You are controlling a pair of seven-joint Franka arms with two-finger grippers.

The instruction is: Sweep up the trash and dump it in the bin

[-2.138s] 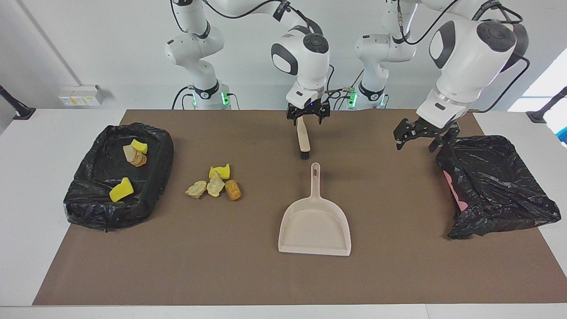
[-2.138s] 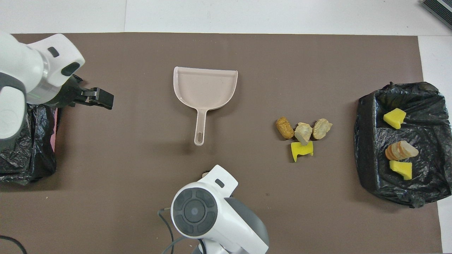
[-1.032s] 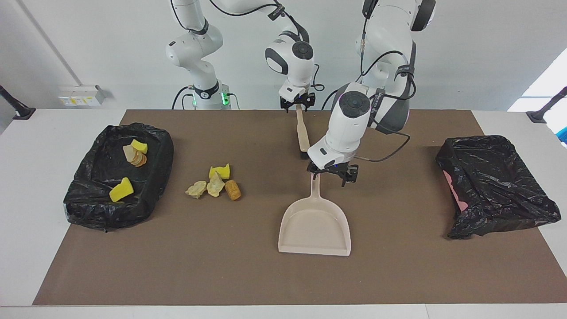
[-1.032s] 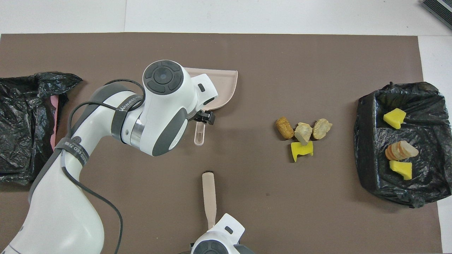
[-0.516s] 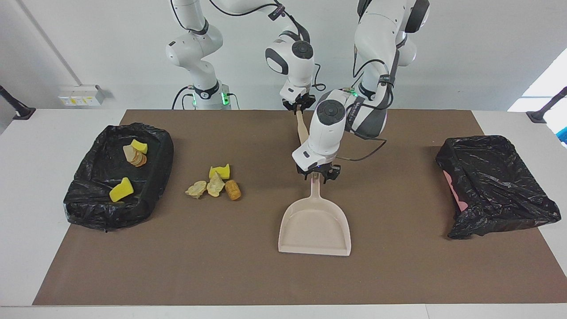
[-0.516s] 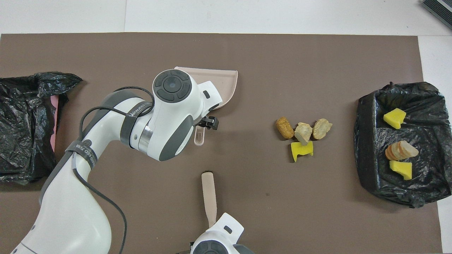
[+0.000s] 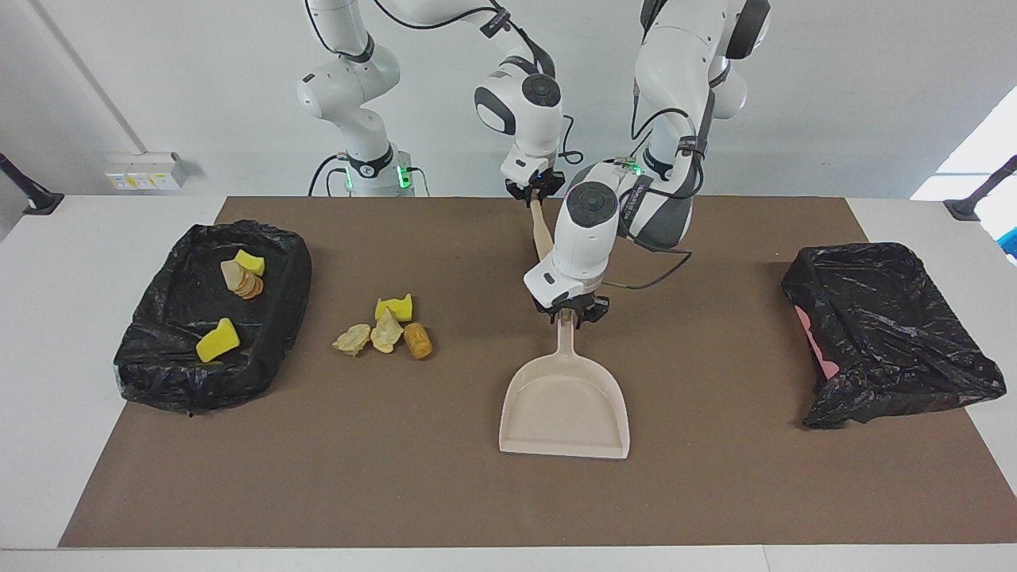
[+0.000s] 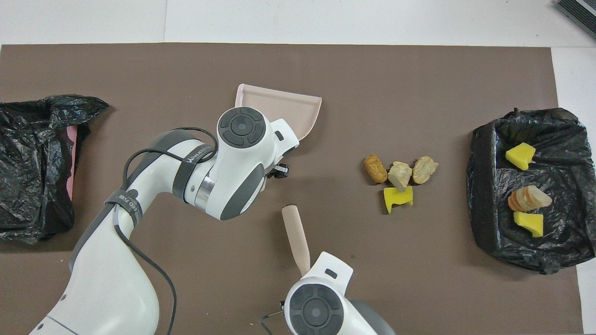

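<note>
1. Since a moment ago: left gripper (image 7: 570, 316) has pinched shut on the dustpan (image 7: 566, 405) handle; seen from overhead, the pan has turned slightly and the brush (image 8: 296, 239) has swung toward the trash.
2. Left gripper: clamped on the handle's upper end, pan body just below it on the mat (image 7: 715, 492), mouth pointing away from the robots. Grip at the handle likely leaves the scoop free to receive.
3. Right gripper (image 7: 537, 190): pressed together on the brush's top end; the brush hangs down from it, bristle end hidden by the left arm. Probably held so for sweeping.
4. Trash (image 7: 387, 330): yellow sponge, two beige lumps, brown cork, clustered on the mat well apart from the left gripper, toward the right arm's end.
5. Bin with scraps (image 7: 210, 318): past the trash from both grippers. Empty bin (image 7: 890, 334): at the left arm's end.
6. Judgement: both tools in hand; sweeping not yet begun.
</note>
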